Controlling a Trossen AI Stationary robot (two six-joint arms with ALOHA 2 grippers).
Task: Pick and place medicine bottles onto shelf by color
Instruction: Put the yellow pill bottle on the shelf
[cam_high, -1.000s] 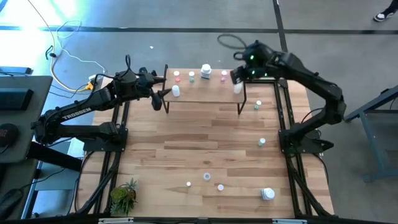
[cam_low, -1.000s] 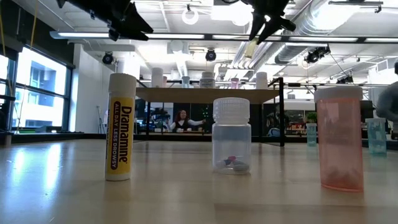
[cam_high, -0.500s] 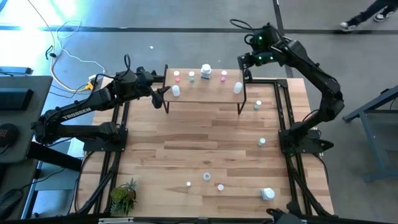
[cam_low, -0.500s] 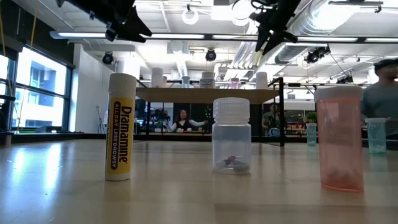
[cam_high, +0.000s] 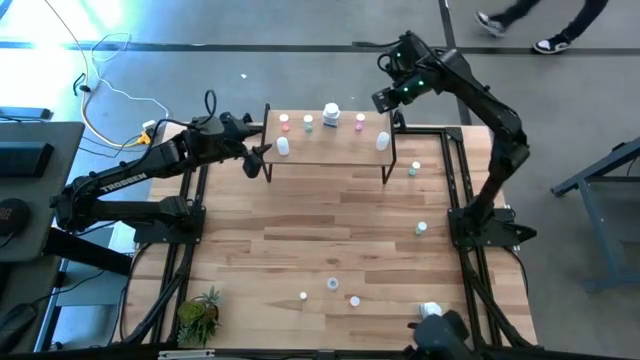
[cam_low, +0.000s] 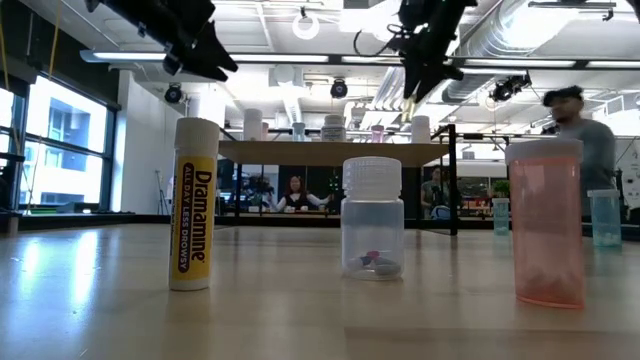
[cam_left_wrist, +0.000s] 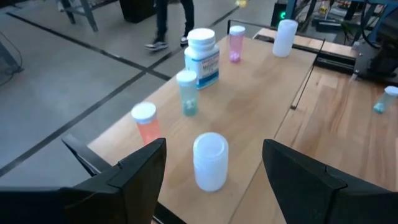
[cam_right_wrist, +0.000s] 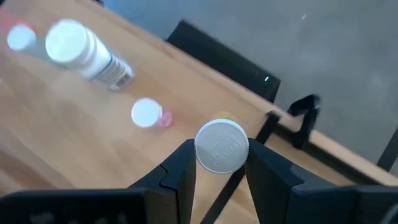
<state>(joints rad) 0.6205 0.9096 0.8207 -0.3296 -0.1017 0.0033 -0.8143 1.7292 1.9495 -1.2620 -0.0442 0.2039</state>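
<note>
The shelf (cam_high: 330, 152) stands at the table's far side. On its board stand a pink bottle (cam_high: 285, 122), a green one (cam_high: 308, 123), a large white one (cam_high: 331, 115), a pink one (cam_high: 360, 122) and two white ones, one at the left end (cam_high: 283, 147) and one at the right end (cam_high: 382, 141). My left gripper (cam_high: 260, 153) is open, level at the shelf's left end. The left white bottle (cam_left_wrist: 210, 160) stands just ahead of its fingers, untouched. My right gripper (cam_high: 386, 99) is partly closed, high over the shelf's far right corner, holding a white-capped bottle.
Loose bottles stand on the table: green ones (cam_high: 415, 168) (cam_high: 421, 229) on the right, several small ones near the front (cam_high: 333, 284), and a large white one (cam_high: 430, 312). A potted plant (cam_high: 200, 315) sits at the near left corner. People move about beyond the table.
My right gripper has drawn back toward the table's far edge, away from the white bottle at the shelf's right end, which stays standing. The left arm has hardly moved. A person walks past beyond the far edge.
</note>
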